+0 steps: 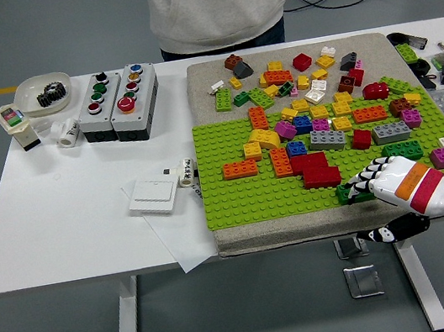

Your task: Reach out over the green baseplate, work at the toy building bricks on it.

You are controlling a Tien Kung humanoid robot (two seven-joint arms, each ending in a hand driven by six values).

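I see one green baseplate (236, 198), long axis left-right; my right hand (382, 177) curls over a green brick (348, 193) at its near edge; grip unclear.

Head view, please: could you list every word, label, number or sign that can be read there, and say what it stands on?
No text can be read in this picture.
White roll beside the wall switch: dark print, too small to read.
White cylinder left of the button boxes: dark marks, blurred.
Small box at the far left: coloured label, illegible.
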